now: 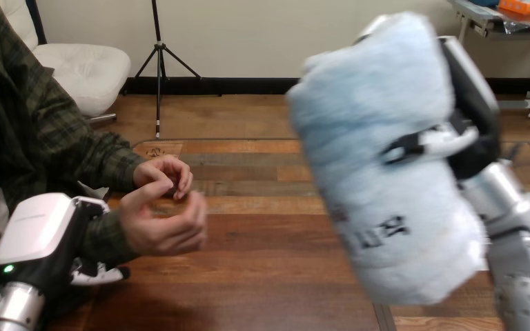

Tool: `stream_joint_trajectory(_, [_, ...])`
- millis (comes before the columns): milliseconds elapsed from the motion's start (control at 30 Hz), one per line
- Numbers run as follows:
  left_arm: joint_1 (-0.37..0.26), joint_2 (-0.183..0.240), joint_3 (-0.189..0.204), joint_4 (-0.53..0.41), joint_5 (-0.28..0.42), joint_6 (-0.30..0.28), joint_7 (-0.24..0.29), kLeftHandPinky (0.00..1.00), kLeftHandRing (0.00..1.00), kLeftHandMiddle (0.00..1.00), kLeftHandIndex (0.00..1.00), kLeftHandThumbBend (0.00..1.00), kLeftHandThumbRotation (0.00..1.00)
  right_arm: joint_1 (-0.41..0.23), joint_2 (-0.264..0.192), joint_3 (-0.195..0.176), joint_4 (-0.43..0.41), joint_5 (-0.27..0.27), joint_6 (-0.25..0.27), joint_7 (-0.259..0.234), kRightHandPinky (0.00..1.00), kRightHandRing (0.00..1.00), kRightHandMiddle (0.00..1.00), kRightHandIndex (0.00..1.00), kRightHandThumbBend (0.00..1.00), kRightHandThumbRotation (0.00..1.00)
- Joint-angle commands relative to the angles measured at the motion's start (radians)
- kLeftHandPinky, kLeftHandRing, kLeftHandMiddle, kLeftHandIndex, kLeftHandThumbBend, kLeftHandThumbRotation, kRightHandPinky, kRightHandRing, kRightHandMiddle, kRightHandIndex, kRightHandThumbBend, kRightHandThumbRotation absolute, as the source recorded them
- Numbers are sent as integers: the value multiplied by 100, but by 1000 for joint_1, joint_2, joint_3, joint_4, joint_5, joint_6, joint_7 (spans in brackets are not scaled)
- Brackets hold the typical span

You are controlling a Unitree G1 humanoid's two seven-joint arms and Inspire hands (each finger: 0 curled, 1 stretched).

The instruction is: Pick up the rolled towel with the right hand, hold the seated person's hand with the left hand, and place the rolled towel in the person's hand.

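Pale-blue rolled towel [386, 158] clamped in our right hand [473, 110], we should swing it toward the person's hand [162, 224], just beyond our left hand [41, 234] curled round their wrist [107, 234].

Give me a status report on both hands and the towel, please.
Right hand shut on rolled towel, raised. Left hand curled round person's wrist. Nothing between towel and person's nearer hand.
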Motion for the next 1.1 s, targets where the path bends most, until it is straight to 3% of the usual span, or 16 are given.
stream_joint_trajectory(0, [-9, -35, 8, -61, -20, 8, -23, 31, 34, 38, 38, 87, 0, -107, 48, 33, 34, -23, -52, 11, 10, 15, 22, 23, 78, 0])
stream_joint_trajectory(500, [0, -48, 9, -141, -5, 35, -47, 31, 33, 37, 37, 87, 0, -148, 153, 92, 124, -69, -156, 60, 9, 15, 23, 22, 76, 0])
stream_joint_trajectory(867, [-1, -59, 6, -192, 6, 41, -66, 31, 34, 38, 39, 87, 0, -144, 195, 124, 125, -78, -151, 59, 8, 14, 21, 20, 74, 0])
stream_joint_trajectory(1067, [0, -65, 4, -227, 5, 49, -93, 33, 34, 38, 39, 88, 0, -148, 203, 133, 140, -77, -158, 87, 7, 13, 21, 19, 72, 0])
